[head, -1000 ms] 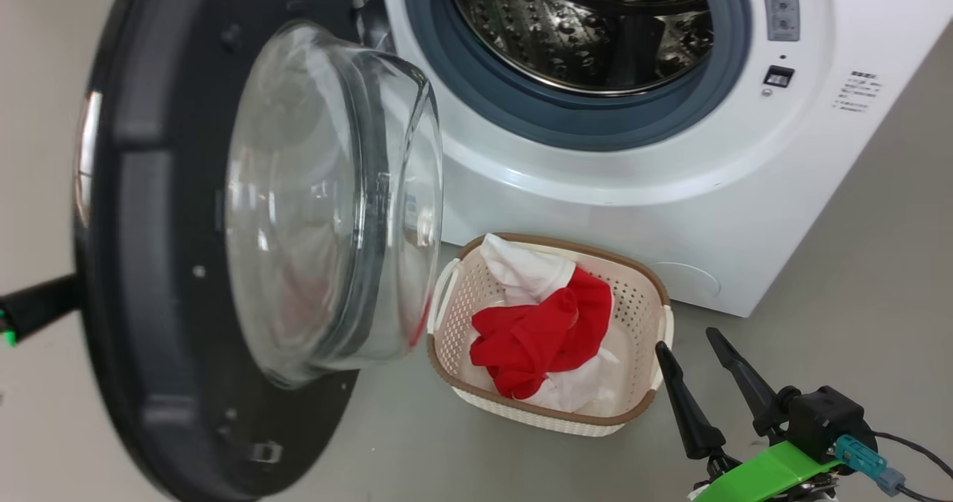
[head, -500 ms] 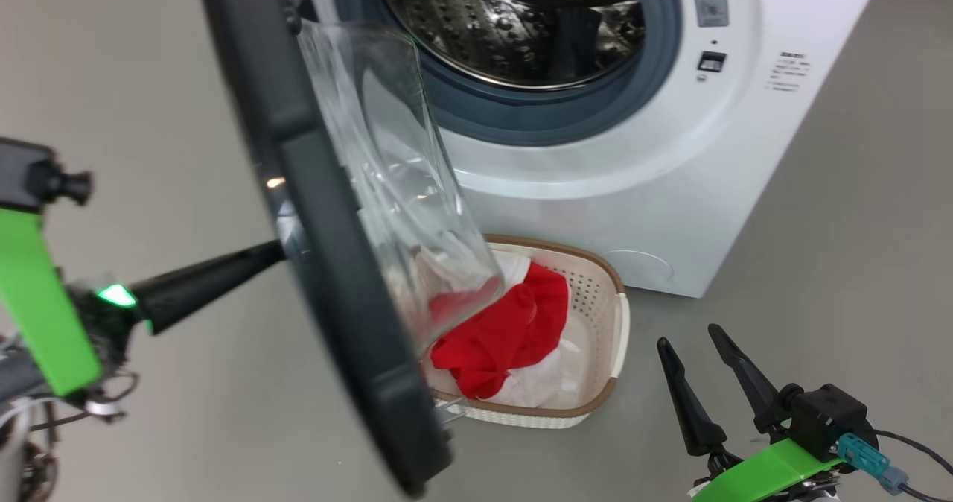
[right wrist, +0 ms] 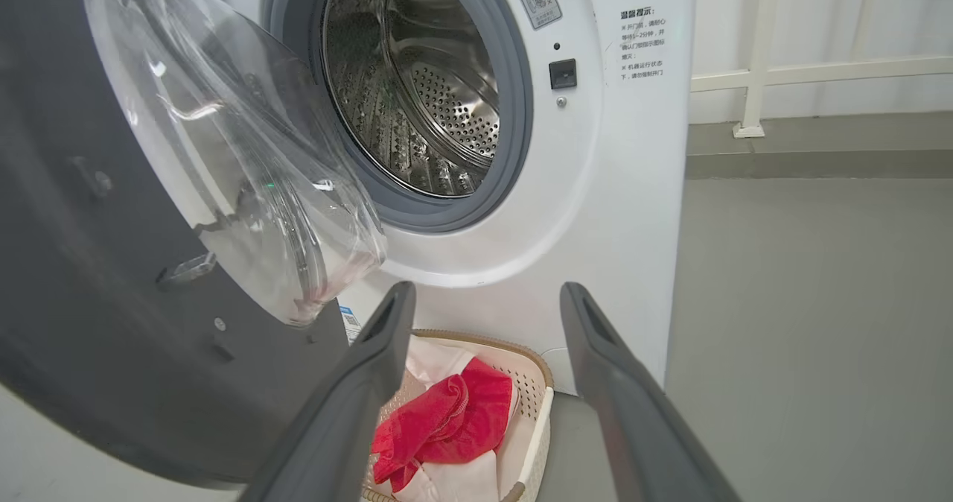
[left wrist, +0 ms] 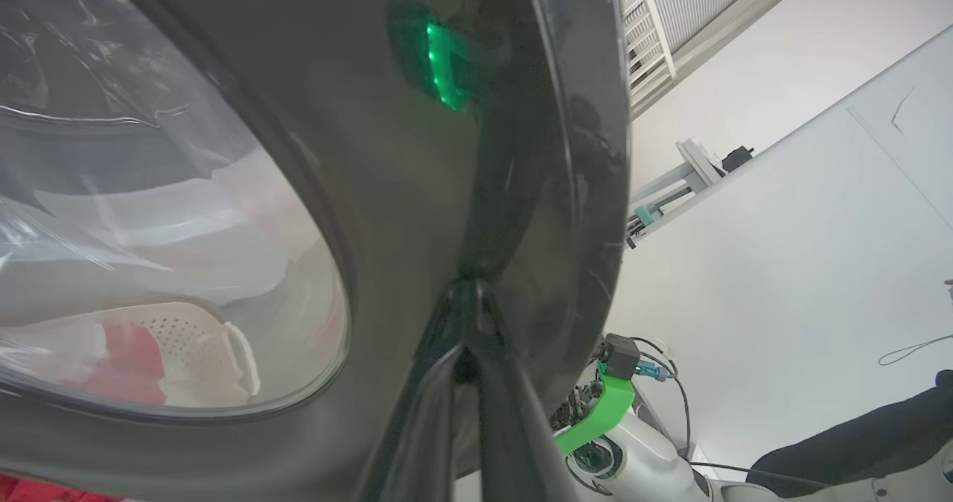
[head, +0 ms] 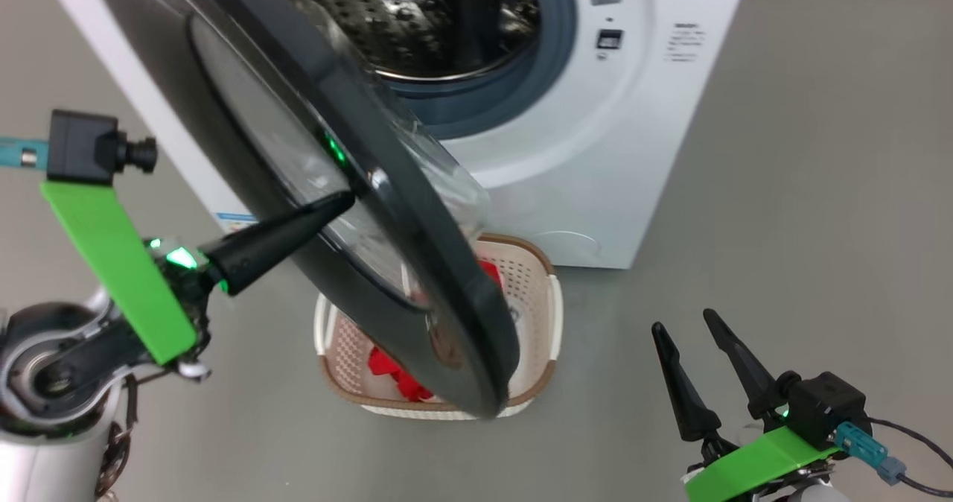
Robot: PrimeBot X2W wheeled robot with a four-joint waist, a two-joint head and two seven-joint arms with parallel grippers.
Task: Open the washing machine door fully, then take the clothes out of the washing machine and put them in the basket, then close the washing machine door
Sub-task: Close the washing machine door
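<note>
Door (head: 417, 264) against tip of closed left gripper (head: 341, 199)

Head looks down; left wrist hugs door (left wrist: 417, 189); right wrist faces drum (right wrist: 417, 100); basket (head: 533, 286) shared.

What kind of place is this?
Probably a test space staged for laundry: white front-loading washing machine stands on bare grey floor, cream perforated plastic basket before it, white metal railing behind.

glossy black door (head: 447, 278), clear glass window (right wrist: 246, 159), shiny metal drum (right wrist: 417, 92), plastic basket (head: 532, 286), red cloth (right wrist: 447, 420)
</note>
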